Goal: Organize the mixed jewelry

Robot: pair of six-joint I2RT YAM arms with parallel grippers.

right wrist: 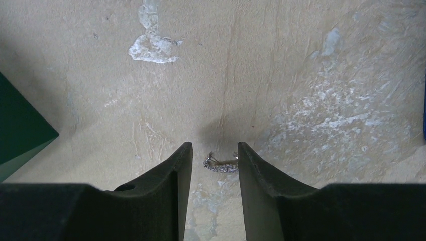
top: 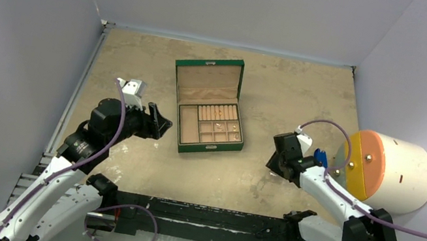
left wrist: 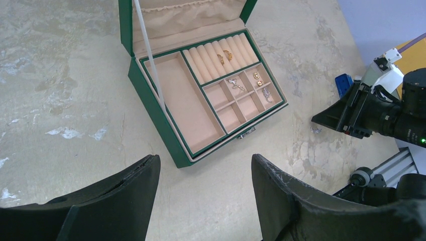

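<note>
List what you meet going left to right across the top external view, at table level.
left gripper → green jewelry box → right gripper → blue clip → white drum with an orange face

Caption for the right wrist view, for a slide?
Right gripper, jaws open, straddling a small silvery hoop lying on the tan table.

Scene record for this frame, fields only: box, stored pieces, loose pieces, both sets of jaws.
box: green box, lid open, mid-table
stored: gold pieces on the ring rolls; small pieces in the small compartments
loose: silvery hoop lying on the table, right of the box
right gripper: jaws open, straddling the hoop
left gripper: jaws open, empty, left of the box
</note>
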